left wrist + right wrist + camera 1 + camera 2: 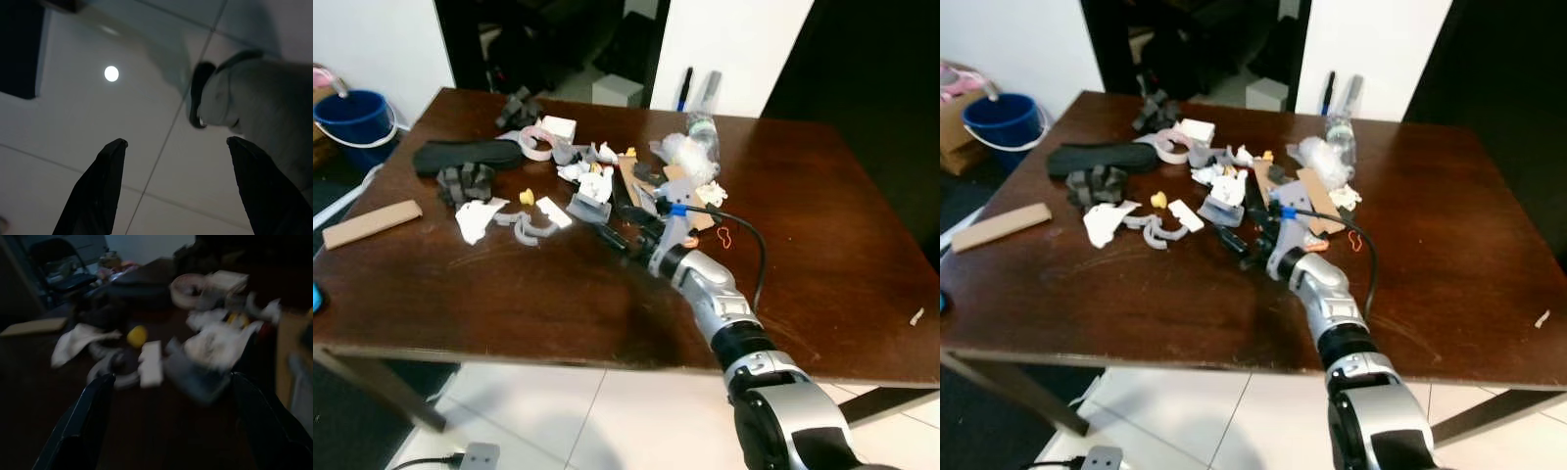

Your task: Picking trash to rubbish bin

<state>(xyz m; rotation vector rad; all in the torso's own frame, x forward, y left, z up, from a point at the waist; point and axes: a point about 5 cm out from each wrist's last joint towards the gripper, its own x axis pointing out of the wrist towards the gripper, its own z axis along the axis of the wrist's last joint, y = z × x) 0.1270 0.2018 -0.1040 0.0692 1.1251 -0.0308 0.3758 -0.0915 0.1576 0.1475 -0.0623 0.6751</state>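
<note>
Trash lies heaped on the middle back of a dark wooden table (509, 294): crumpled white paper (597, 183), a grey plastic piece (588, 207), a white strip (553, 211), a small yellow ball (527, 197) and a torn white sheet (475, 217). My right gripper (619, 220) reaches over the table to the near edge of the heap, open, with nothing between its fingers. In the right wrist view the grey piece (195, 374) and white strip (150, 363) lie just ahead of the open right gripper (172, 377). My left gripper (173, 142) hangs open over floor tiles.
A blue bucket (354, 117) stands on the floor past the table's far left corner. A long black object (468, 155), a tape roll (536, 144) and a clear plastic bottle (702, 137) lie on the table. A cardboard strip (372, 223) sits at the left edge.
</note>
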